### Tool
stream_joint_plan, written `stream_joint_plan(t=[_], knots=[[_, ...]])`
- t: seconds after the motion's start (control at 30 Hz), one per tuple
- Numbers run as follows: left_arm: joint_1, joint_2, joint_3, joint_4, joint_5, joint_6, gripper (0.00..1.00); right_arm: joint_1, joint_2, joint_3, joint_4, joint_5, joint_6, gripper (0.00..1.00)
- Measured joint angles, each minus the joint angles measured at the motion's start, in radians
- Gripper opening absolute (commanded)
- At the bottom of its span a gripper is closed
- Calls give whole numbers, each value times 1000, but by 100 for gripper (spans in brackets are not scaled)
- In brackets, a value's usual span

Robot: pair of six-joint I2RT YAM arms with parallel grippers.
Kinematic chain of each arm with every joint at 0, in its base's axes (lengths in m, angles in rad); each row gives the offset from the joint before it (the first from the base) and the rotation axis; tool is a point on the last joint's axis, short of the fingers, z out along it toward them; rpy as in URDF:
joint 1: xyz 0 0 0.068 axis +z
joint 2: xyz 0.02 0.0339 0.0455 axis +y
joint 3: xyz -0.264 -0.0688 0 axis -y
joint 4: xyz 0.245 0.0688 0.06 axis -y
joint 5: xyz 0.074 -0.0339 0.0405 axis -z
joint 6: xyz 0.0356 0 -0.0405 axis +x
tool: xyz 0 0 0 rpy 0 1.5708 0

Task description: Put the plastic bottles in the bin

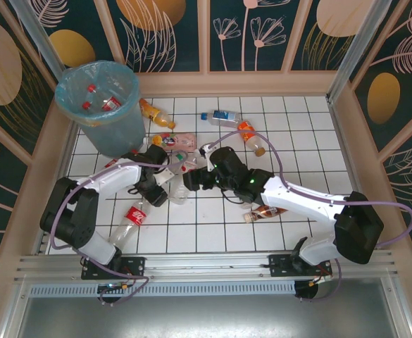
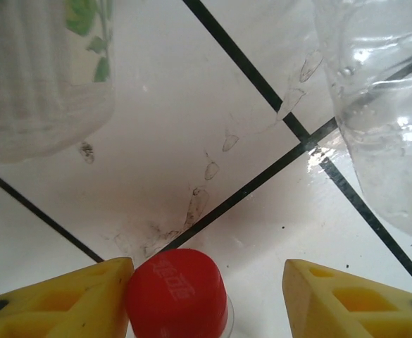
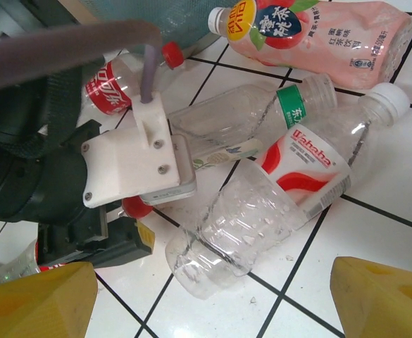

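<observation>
The left arm (image 1: 117, 173) and right arm (image 1: 304, 199) are wearing white shells over black joints, each trailing a lilac cable (image 3: 65, 39). The jaws are showing yellow tips, and a white bracket (image 3: 132, 165) is carrying small screws (image 3: 155, 143).

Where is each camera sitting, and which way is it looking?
Top external: high behind the arms, looking down on the tiled table, the bin and scattered bottles; left arm and right arm show.
Left wrist: on the left arm, low over tiles, facing a red cap between its open yellow jaws.
Right wrist: on the right arm, facing the Wahaha bottle and the left arm's end; its yellow jaws stand wide apart below.
Shared: top and right wrist both see the pink bottle.
</observation>
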Motion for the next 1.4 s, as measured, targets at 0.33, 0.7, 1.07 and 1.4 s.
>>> stream_joint_plan(t=[0.33, 0.7, 1.07, 1.4], knots=[[0, 75, 42, -11, 0, -43, 37, 0, 0, -2, 0, 2, -3, 86], [0, -39, 175, -110, -13, -71, 11, 0, 0, 3, -3, 16, -13, 86], [0, -267, 592, -206, -52, -131, 0, 0, 8, 159, -8, -9, -68, 85], [-2, -298, 1016, -126, -213, -254, 0, 5, 16, 296, -13, -39, -111, 85]])
